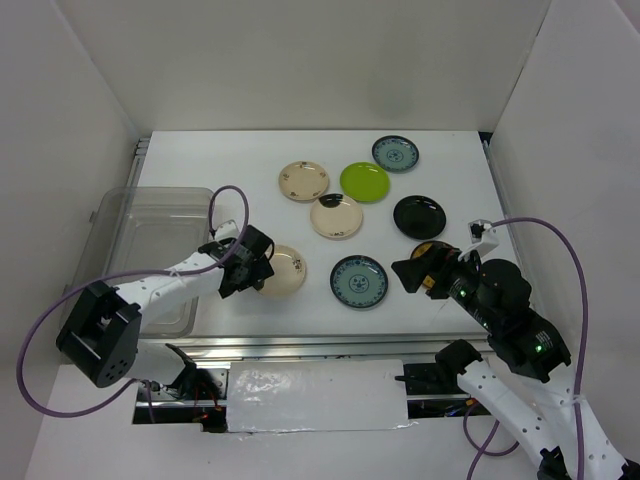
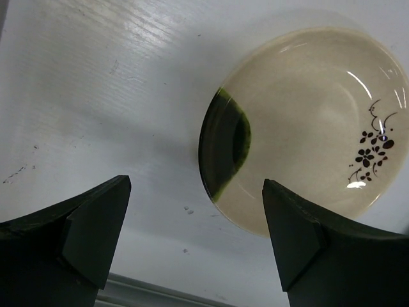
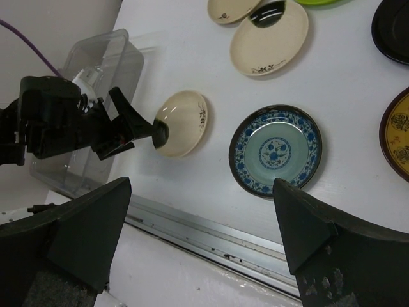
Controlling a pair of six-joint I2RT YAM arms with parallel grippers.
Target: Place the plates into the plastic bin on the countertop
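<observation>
Several plates lie on the white countertop (image 1: 450, 310). A cream plate (image 1: 285, 270) with a dark green rim mark lies just ahead of my open left gripper (image 1: 248, 266). In the left wrist view that plate (image 2: 307, 121) lies just beyond the gripper (image 2: 195, 236), whose jaws stand apart and hold nothing. My right gripper (image 1: 415, 270) hovers open and empty over a brownish plate (image 1: 428, 252), beside a teal-blue plate (image 1: 359, 281). From the right wrist I see the gripper (image 3: 201, 236), the teal-blue plate (image 3: 276, 157) and the clear plastic bin (image 3: 96, 64). The bin (image 1: 150, 240) stands at the left; I see no plate in it.
Farther back lie two cream plates (image 1: 303, 181) (image 1: 336, 216), a lime green one (image 1: 364, 181), a black one (image 1: 419, 216) and a second teal-blue one (image 1: 395, 153). A metal rail (image 1: 300, 345) runs along the front edge. White walls close in the sides.
</observation>
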